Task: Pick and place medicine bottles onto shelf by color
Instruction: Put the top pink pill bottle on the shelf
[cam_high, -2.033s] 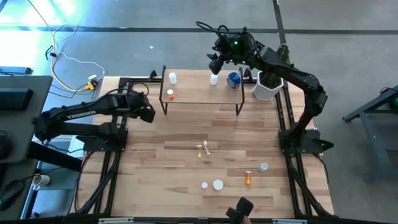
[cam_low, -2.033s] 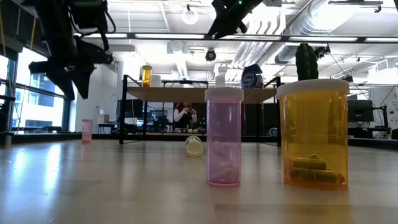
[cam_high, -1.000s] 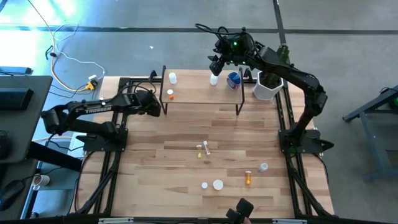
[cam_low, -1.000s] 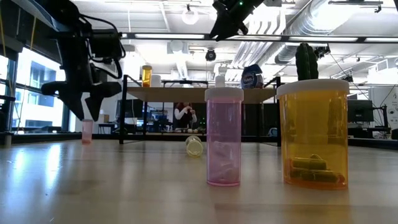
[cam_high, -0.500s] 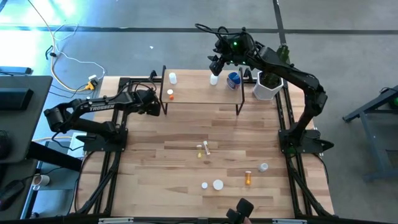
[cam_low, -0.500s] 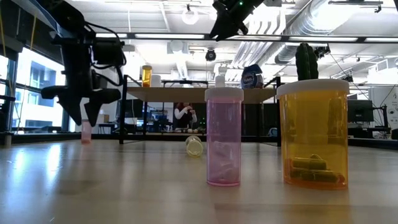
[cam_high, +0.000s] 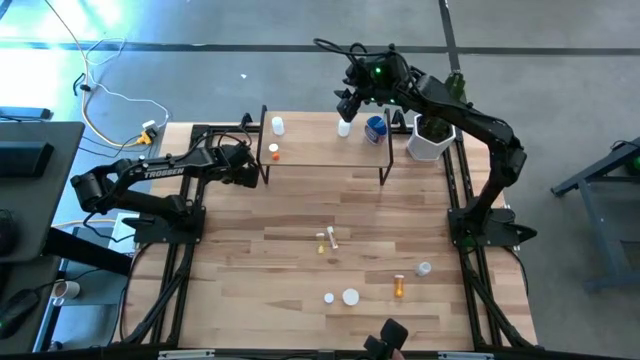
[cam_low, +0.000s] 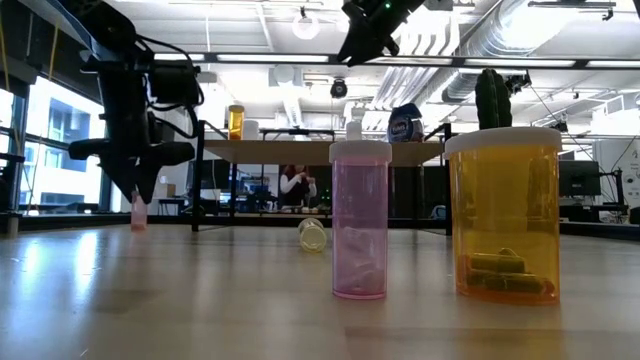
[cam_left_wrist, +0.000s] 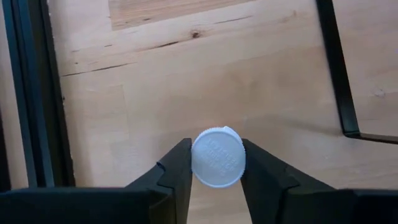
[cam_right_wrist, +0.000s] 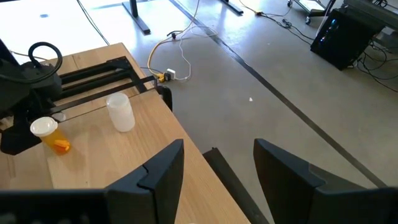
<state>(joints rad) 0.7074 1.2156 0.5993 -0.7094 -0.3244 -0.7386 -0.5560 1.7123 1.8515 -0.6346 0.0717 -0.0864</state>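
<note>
A pinkish bottle (cam_low: 138, 213) with a white cap (cam_left_wrist: 217, 157) stands on the table by the shelf's left legs. My left gripper (cam_left_wrist: 216, 167) is down over it and shut on the cap. The shelf (cam_high: 325, 155) carries two white bottles (cam_high: 278, 126) (cam_high: 344, 128), an orange one (cam_high: 274, 151) and a blue jar (cam_high: 375, 128). My right gripper (cam_high: 345, 105) hangs open above the shelf's far edge, over a white bottle, touching nothing. Several more bottles stand or lie on the near half of the table, among them a pink one (cam_low: 360, 220) and an amber one (cam_low: 502, 215). My left gripper pinches the pinkish bottle's white cap (cam_left_wrist: 208, 177) between its two fingers, one finger (cam_left_wrist: 180, 165) on each side of the round lid. The fingers come from above, pointing down. The bottle stands upright with its base on the table.
A white pot with a green plant (cam_high: 428, 140) stands right of the shelf. The shelf's black leg (cam_left_wrist: 339, 68) is close beside my left gripper. Black frame rails (cam_left_wrist: 28, 93) run along the table's left edge. A clear bottle (cam_low: 312, 233) lies on its side mid-table.
My left gripper has moved a little toward the shelf's left legs and come down over the pinkish bottle, so that its fingers now stand at the cap. The bottle has stayed where it was.
</note>
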